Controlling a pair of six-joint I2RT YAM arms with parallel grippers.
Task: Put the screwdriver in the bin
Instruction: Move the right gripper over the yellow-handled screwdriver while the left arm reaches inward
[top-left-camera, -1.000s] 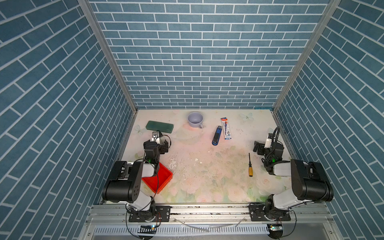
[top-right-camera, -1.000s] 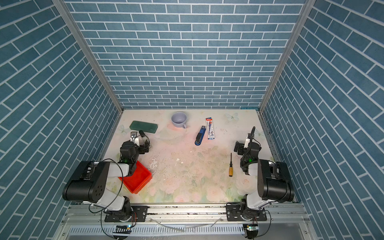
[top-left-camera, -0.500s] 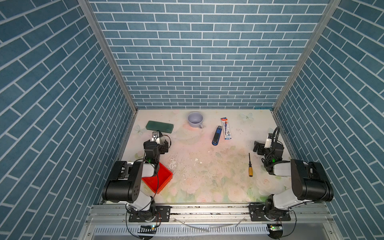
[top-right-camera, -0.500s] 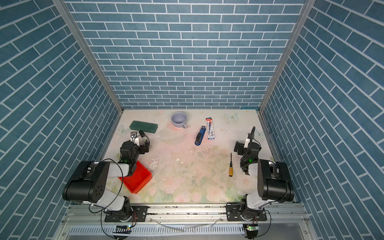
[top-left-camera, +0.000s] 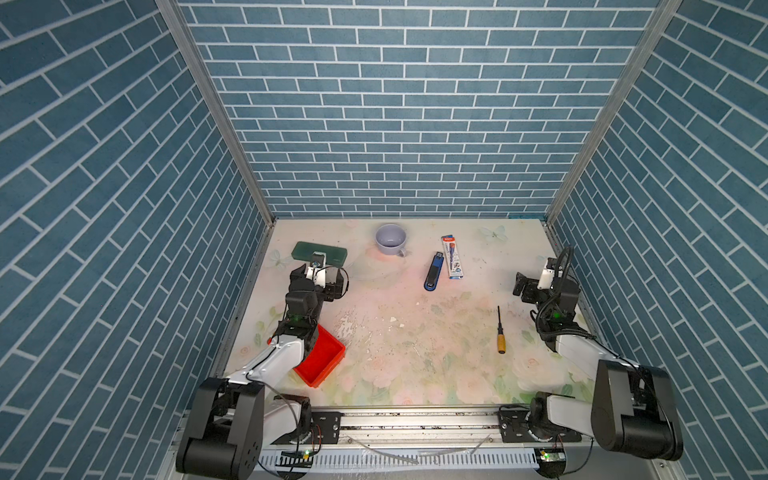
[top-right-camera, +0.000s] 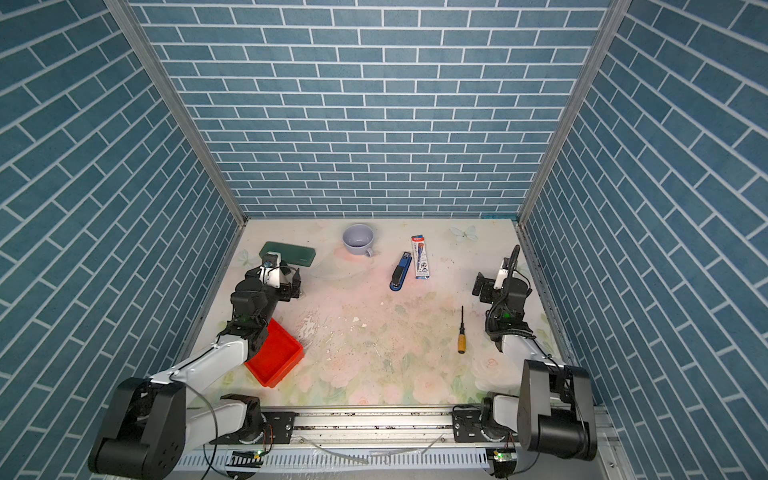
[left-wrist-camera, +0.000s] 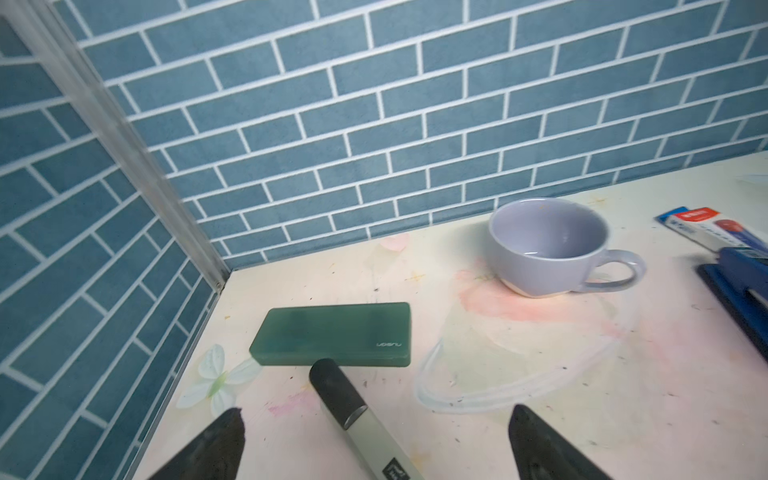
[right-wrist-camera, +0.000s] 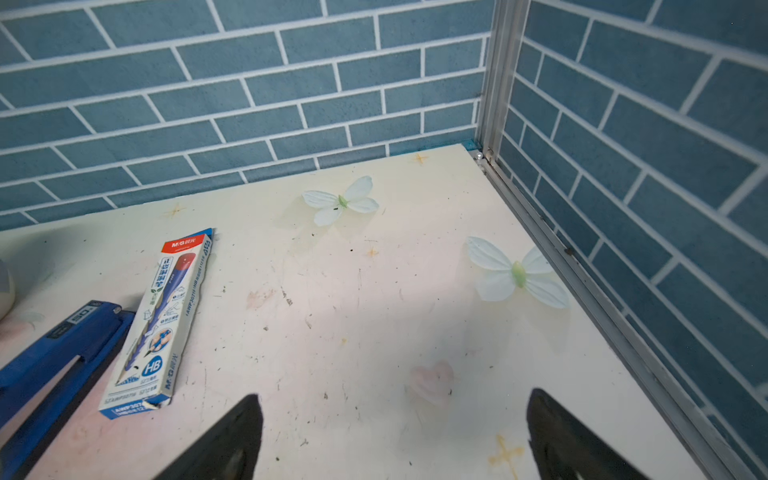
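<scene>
The screwdriver (top-left-camera: 500, 332) lies flat on the worktop (top-left-camera: 415, 357) near its right edge, yellow handle toward the front edge and black shaft toward the back. The right hand (right-wrist-camera: 395, 440), fingers spread wide and holding nothing, stands near it, farther back and closer to the right edge, not touching. The red bin (top-left-camera: 328, 361) sits well apart by the front left corner. The left hand (top-left-camera: 318, 284) is likewise spread wide, a marker pen (left-wrist-camera: 353, 411) lying ungripped between its fingers.
</scene>
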